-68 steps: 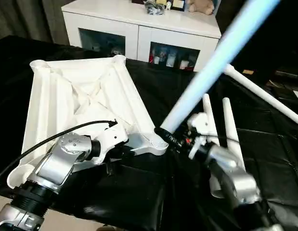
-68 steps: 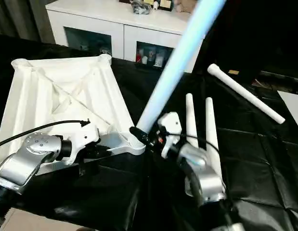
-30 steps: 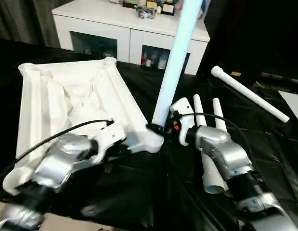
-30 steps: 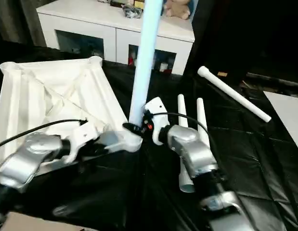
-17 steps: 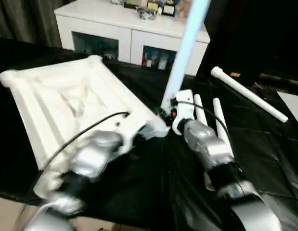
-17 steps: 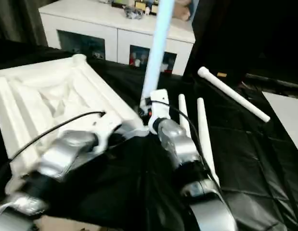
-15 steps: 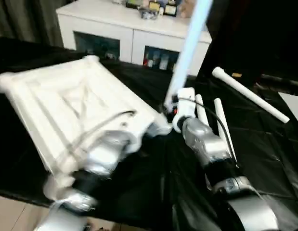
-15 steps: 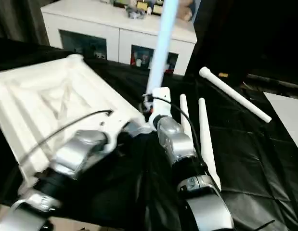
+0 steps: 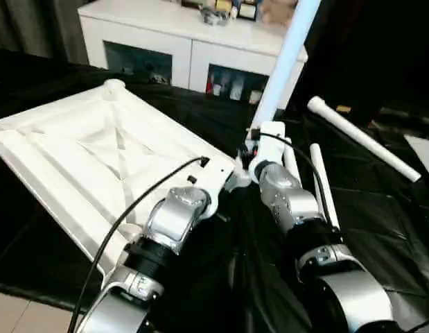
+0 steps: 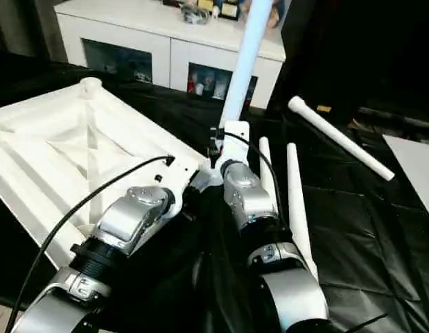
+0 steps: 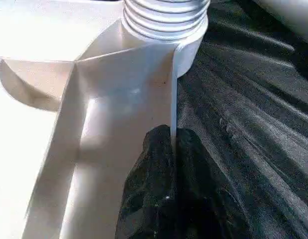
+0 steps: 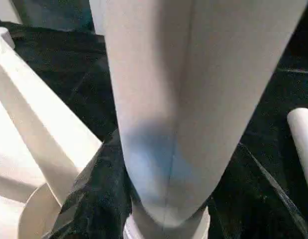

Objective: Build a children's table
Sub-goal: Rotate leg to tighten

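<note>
Fitting the first leg [image 9: 283, 59]: the right gripper [image 9: 250, 154] grasps its base at the corner socket of the upturned table top [image 9: 96, 156] on the black cloth [image 9: 380, 222]; the left gripper [image 11: 166, 164], clenched, pinches the rim. Next: likely twisting the thread home while holding the leg upright.

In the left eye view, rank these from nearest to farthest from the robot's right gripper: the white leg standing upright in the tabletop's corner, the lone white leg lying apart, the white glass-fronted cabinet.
1. White upright leg: in the right gripper.
2. Lone white leg: lying to its right.
3. White glass-fronted cabinet: at the back.
</note>
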Tool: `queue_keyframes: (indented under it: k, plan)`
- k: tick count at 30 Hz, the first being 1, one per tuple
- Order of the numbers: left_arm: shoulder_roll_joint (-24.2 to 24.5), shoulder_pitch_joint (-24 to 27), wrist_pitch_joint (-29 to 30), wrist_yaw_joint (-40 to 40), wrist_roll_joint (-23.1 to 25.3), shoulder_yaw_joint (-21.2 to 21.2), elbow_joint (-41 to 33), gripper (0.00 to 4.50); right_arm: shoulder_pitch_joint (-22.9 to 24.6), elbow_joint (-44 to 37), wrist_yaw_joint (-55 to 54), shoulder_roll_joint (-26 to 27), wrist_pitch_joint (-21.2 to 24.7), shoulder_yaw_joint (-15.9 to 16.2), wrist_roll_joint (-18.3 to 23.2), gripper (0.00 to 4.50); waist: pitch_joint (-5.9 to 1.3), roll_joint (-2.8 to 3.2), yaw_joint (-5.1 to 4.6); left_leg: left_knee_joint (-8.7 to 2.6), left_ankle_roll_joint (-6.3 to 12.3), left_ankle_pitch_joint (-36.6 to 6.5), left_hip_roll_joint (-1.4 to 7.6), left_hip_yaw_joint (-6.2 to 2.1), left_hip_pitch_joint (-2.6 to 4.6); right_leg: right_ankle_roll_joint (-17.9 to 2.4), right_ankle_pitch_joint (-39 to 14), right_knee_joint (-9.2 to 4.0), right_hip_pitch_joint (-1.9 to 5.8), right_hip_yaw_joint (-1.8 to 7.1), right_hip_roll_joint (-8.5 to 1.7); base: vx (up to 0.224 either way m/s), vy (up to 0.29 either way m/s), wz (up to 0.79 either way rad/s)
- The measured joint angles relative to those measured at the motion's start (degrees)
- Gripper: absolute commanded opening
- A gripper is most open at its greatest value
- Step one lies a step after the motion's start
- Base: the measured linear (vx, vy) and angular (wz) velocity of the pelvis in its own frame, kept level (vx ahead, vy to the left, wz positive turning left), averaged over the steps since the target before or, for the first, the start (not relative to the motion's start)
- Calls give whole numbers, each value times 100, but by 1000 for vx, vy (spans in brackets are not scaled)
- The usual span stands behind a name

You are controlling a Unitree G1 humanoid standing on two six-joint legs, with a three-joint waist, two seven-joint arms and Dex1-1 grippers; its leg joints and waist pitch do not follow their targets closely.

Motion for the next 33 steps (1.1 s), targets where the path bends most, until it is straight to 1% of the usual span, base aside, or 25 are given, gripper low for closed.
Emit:
queue_keyframes:
  k: [1, 2, 3, 4, 5, 6, 8, 9, 10, 13, 14, 16, 18, 19, 22, 24, 26, 29, 33]
  plan:
    - [3, 0, 2, 0, -1, 7, -6, 0, 0, 0, 30, 0, -9, -15, 3, 183, 3, 4, -6, 0, 0, 0, 0, 0, 0, 0, 0, -1, 0, 1, 0, 0, 0, 0]
    - [9, 0, 9, 0, -2, 11, -11, 0, -1, 1, 73, 0, -10, -36, 4, 239, 4, 6, -12, 0, 0, 0, 0, 1, 0, 0, 0, -2, 0, 1, 0, 0, 0, 0]
    - [19, 0, 19, 0, -4, 12, -20, 0, -2, 7, 144, 0, -16, -67, 7, 239, 5, 6, -18, 0, 0, 0, 0, 1, 0, 2, -1, -2, -2, 1, 0, 0, 0, 0]
    - [30, 0, 26, 0, -6, 13, -27, 0, -10, 28, 212, 0, -23, -84, 10, 253, 6, 8, -22, 0, 0, 0, 0, 1, 0, 8, -4, -3, -3, 1, 0, 0, 0, 0]
    - [37, -8, 26, 22, -3, 20, -30, 0, -14, 155, 307, 17, 8, -82, 22, 256, 8, 8, -25, 0, 0, 0, 0, 1, -4, 18, -11, -3, -9, 1, 0, 0, 0, 0]
    - [58, -14, 28, 36, 1, 29, -56, 0, 101, 244, 356, 51, -59, -87, 30, 262, 15, 8, -26, 1, 0, 0, 0, 0, -22, 17, -9, -1, -28, 0, 1, 0, 0, 0]
    - [88, -20, 29, 29, -7, 33, -121, 0, 69, 254, 492, 17, -99, -87, 34, 285, 34, 35, -29, 2, 0, 1, -1, 3, -49, 3, 11, -3, -52, 1, 0, 0, 0, 0]
    - [90, -20, 29, 32, -8, 42, -130, 0, 69, 271, 531, 11, -106, -87, 32, 296, 36, 35, -27, 2, 0, 1, 3, 2, -53, -15, 21, 0, -56, -2, 4, 0, 0, 0]
    - [98, -24, 29, 32, -9, 45, -131, 0, 70, 253, 599, -10, -112, -65, 18, 296, 37, 37, -27, 1, -4, 4, 9, 2, -53, -16, 21, 0, -56, -4, 7, 0, 0, 0]
    - [130, -51, 26, 29, -12, 83, -169, 0, 147, 196, 772, -55, -143, 12, 3, 329, 53, 56, -31, 2, -8, 8, 12, 3, -81, -18, 22, 1, -82, -6, 9, 0, 0, 0]
    - [133, -65, 26, 29, -13, 83, -172, 0, 147, 179, 809, -64, -145, 13, 0, 329, 58, 61, -31, 2, -2, 14, 12, 4, -86, -19, 22, 1, -86, -7, 9, 0, 0, 0]
    - [155, -98, 25, 30, -14, 93, -172, 0, 148, 155, 902, -67, -168, 18, -4, 347, 72, 64, -31, 2, 19, 44, 13, 4, -92, -25, 18, 7, -95, -7, 11, 0, 0, 0]
    - [176, -102, 16, 29, -17, 117, -185, 0, 195, 81, 1004, -88, -185, 53, -22, 347, 82, 63, -30, 2, 23, 46, 13, 5, -95, -26, 16, 5, -97, -5, 11, 0, 0, 0]
    - [200, -102, 12, 25, -33, 120, -207, 0, 284, -47, 1144, -155, -208, 121, -63, 347, 91, 62, -23, 2, 36, 54, 13, 6, -98, -27, 16, 1, -97, -6, 11, 0, 0, 0]
    - [253, -112, -24, 26, -50, 134, -247, 0, 425, -105, 1394, -186, -228, 180, -112, 347, 130, 52, -29, 2, 42, 58, 14, 8, -102, -27, 16, 3, -104, -5, 11, 0, 0, 0]
    - [262, -122, -29, 24, -51, 139, -254, 0, 541, -138, 1508, -182, -206, 237, -113, 347, 137, 59, -27, 2, 70, 75, 13, 10, -109, -28, 16, 7, -113, -3, 11, 0, 0, 0]
    - [295, -130, -30, -5, -59, 139, -272, 0, 674, -377, 1753, -227, -147, 282, -50, 347, 141, 58, -23, 4, 77, 80, 13, 12, -121, -28, 16, 14, -128, -1, 11, 0, 0, 0]
    - [325, -135, -31, -25, -59, 139, -278, 0, 728, -527, 1937, -252, -108, 304, 21, 347, 149, 54, -24, 15, 78, 81, 14, 13, -125, -39, 10, 45, -145, 1, 10, 0, 0, 0]
    - [451, -135, -43, -172, -106, 126, -285, 0, 998, -1038, 2208, -421, 6, 389, 36, 347, 156, 63, -2, 16, 79, 89, 17, 13, -124, -40, 9, 53, -146, -2, 10, 0, 0, 0]
